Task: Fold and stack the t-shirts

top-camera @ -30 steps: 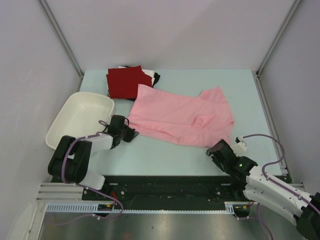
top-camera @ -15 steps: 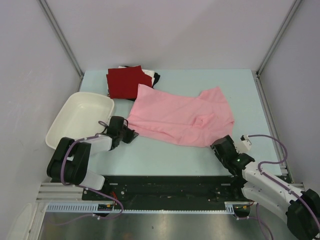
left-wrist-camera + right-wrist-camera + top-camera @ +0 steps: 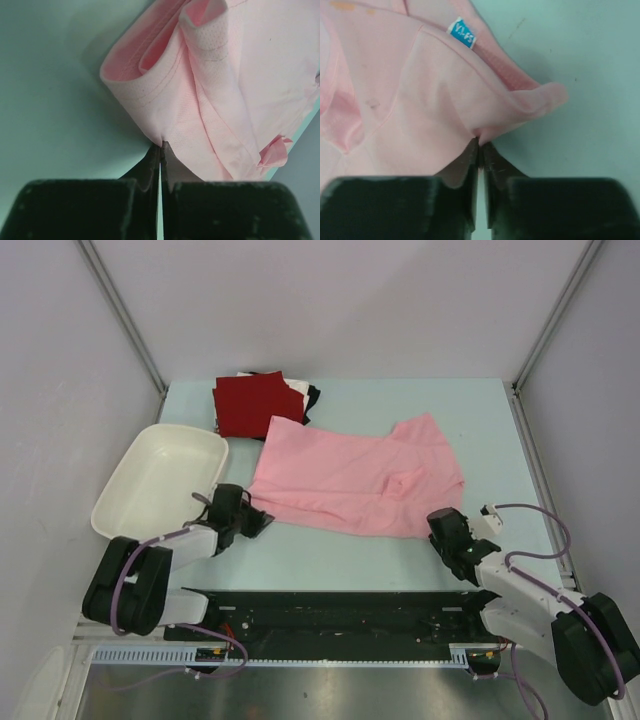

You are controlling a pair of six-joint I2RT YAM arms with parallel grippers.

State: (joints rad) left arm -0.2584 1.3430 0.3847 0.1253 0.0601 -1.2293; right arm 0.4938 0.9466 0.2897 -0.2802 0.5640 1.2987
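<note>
The light pink t-shirt (image 3: 355, 475) lies spread across the middle of the pale green table. My left gripper (image 3: 262, 519) is shut on its near left corner (image 3: 165, 125), the cloth bunched into folds at the fingertips. At the near right corner (image 3: 485, 110), my right gripper (image 3: 438, 525) is shut on the hem, just below a small blue label (image 3: 461, 33). A folded dark red t-shirt (image 3: 252, 403) lies on top of white (image 3: 297, 387) and black (image 3: 313, 395) ones at the back left.
A white plastic tub (image 3: 155, 478) stands at the left, beside my left arm. Grey walls close in the table on the left, back and right. A black rail (image 3: 330, 610) runs along the near edge.
My right gripper moved forward to the pink shirt's near right corner and shut on it. The shirt has shifted slightly toward the left and the near edge. The left gripper stayed shut on its corner.
</note>
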